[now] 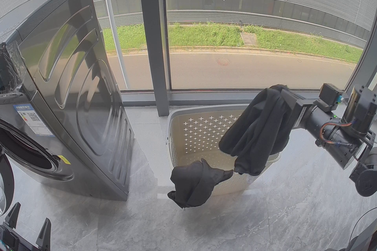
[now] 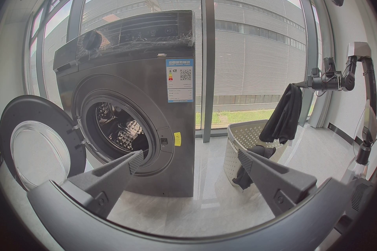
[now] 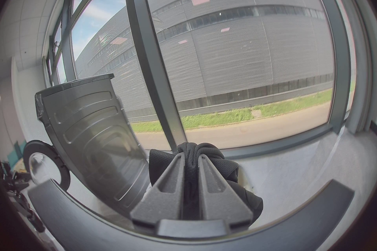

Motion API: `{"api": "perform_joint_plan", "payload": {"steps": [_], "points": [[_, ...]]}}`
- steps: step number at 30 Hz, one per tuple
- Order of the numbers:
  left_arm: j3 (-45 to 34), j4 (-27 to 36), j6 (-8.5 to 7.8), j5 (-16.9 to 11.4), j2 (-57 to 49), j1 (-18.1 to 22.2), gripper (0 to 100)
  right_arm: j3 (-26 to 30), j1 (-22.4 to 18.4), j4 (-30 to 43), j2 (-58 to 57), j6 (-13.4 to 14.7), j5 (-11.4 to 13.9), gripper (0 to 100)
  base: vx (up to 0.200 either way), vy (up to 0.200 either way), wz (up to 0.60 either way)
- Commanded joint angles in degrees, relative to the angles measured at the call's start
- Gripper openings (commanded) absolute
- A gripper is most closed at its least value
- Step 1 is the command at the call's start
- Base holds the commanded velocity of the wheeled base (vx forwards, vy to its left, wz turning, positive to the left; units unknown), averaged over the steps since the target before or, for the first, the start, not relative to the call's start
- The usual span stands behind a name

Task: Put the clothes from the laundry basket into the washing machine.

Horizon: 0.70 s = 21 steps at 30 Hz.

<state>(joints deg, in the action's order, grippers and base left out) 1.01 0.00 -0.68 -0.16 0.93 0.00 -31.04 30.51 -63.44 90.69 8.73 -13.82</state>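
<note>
We see the right gripper (image 3: 191, 157) clamped shut on a black garment (image 1: 259, 134), a bunch of the cloth pinched between its two fingers. The rest of the garment hangs down in long folds from the gripper, above the right-hand part of the white laundry basket (image 1: 196, 108), and its lower end crosses the basket's rim on that side. A second black garment (image 1: 194, 183) lies draped over the basket's near rim, part inside and part hanging down the outer wall toward the grey stone floor (image 1: 235, 220). The basket stands just in front of the window's dark upright post (image 1: 153, 28). To its left stands the grey washing machine (image 1: 78, 87), whose ribbed side panel faces the basket, so the machine's body lies between the held garment and the front opening. From the left wrist view we see the round door (image 2: 37, 142) swung wide open and the drum opening (image 2: 118, 132) exposed. The left gripper (image 2: 189, 157) is held well above the floor, well apart from the basket, its fingers spread wide with nothing between them, pointing toward the machine's front.
</note>
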Motion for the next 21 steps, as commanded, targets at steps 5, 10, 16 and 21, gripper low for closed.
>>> {"api": "perform_joint_plan", "payload": {"steps": [5,10,16,21], "points": [[-0.9,0.0,0.33,-0.2,-0.9,0.0,100,-0.4,-5.0,0.2,-5.1,-1.9,-0.2,0,0.0,0.0,0.0],[-0.8,0.0,0.51,-0.1,-0.9,0.0,100,0.0,-4.8,0.4,-5.3,-3.7,-1.3,0,-0.12,0.0,0.0],[-0.8,0.0,0.24,-0.1,-0.9,0.0,100,0.3,-4.1,-0.3,-4.8,-3.8,-2.8,0,0.0,0.0,0.0],[-0.8,0.0,0.51,0.0,-0.9,0.0,100,0.6,-4.1,-0.4,-5.0,-3.6,-2.8,0,0.0,0.12,0.0]]}}
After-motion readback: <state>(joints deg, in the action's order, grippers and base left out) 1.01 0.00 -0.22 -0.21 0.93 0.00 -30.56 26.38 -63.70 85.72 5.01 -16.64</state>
